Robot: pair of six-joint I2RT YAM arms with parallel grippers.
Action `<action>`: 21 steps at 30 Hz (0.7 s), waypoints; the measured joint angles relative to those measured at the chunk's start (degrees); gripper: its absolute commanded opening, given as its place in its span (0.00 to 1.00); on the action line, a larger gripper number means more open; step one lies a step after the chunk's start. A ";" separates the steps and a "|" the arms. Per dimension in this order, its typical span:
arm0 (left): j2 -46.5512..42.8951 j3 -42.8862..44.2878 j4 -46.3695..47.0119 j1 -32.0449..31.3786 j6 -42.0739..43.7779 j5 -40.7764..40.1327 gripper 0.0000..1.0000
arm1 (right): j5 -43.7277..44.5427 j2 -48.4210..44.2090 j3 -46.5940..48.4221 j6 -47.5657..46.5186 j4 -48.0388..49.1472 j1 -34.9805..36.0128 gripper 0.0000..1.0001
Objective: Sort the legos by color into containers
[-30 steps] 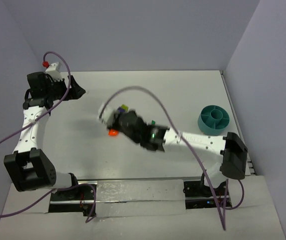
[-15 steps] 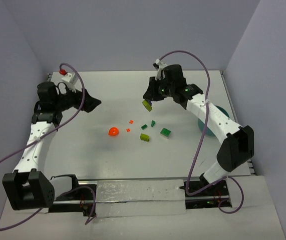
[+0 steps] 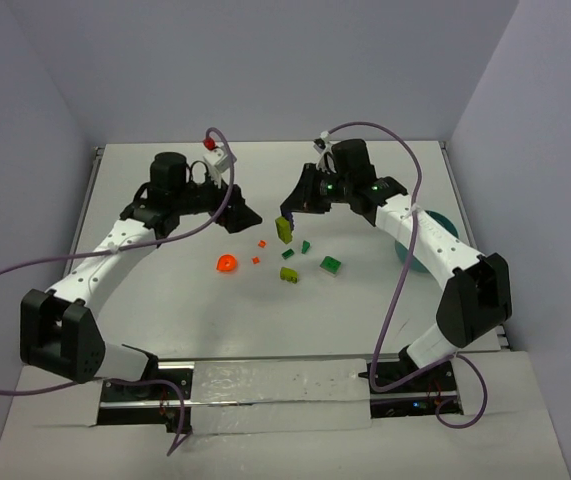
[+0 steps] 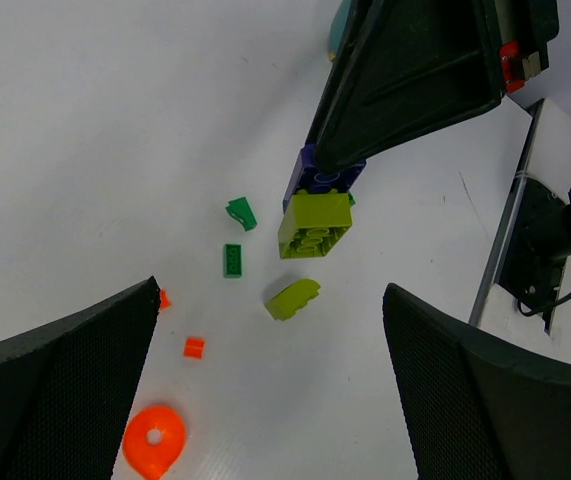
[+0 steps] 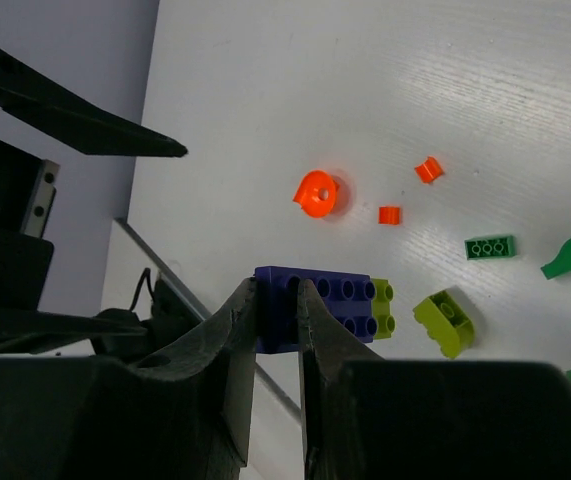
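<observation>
Purple rectangular plastic brick [image 5: 320,300], a lime green plastic brick [image 5: 383,306] stuck to its end, hangs over the middle of the white tabletop [image 3: 365,310], clamped at its other end between the narrowly parted fingers of the right gripper [image 5: 277,305]. Across from it, nearer the left edge, the left gripper [image 3: 245,215] hovers with its fingers spread as wide as they go and nothing between them, the joined pair in plain view of its wrist camera. Loose pieces lie scattered on the tabletop below and between the two grippers: an orange-red round plastic piece with a hole [image 3: 225,264] closest to the left gripper, two tiny orange-red bits [image 3: 262,243] beside it, a lime green curved brick [image 3: 288,274] toward the near edge, and three dark green bricks [image 3: 331,265] just right of those. A round teal-blue plastic bowl [image 3: 445,222] sits by the right edge, partly hidden behind the right arm [image 3: 430,240], well apart from the loose pieces; what it holds cannot be seen.
</observation>
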 measured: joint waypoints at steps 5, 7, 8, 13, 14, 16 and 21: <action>2.27 0.74 -0.11 -3.57 0.28 -2.98 0.99 | -1.03 0.00 -0.21 2.19 0.75 -0.84 0.00; 2.77 0.74 -0.11 -4.43 0.26 -4.26 0.99 | -1.45 0.00 -0.53 3.18 1.21 -1.44 0.00; 2.98 0.76 -0.10 -4.80 0.26 -4.82 0.99 | -1.69 0.00 -0.75 3.71 1.45 -1.80 0.00; 4.38 1.08 -0.11 -6.37 0.27 -6.37 0.97 | -3.15 0.00 -1.20 6.68 2.01 -3.23 0.00; 4.84 1.39 -0.10 -6.77 0.28 -6.52 0.96 | -3.56 0.00 -1.20 7.26 2.30 -3.41 0.00; 5.70 2.03 -0.09 -7.60 0.30 -6.66 0.96 | -4.47 0.00 -1.25 8.33 2.85 -3.68 0.00; 7.33 3.05 0.06 -8.86 0.28 -6.79 0.94 | -6.33 0.00 -1.80 10.71 4.28 -3.90 0.00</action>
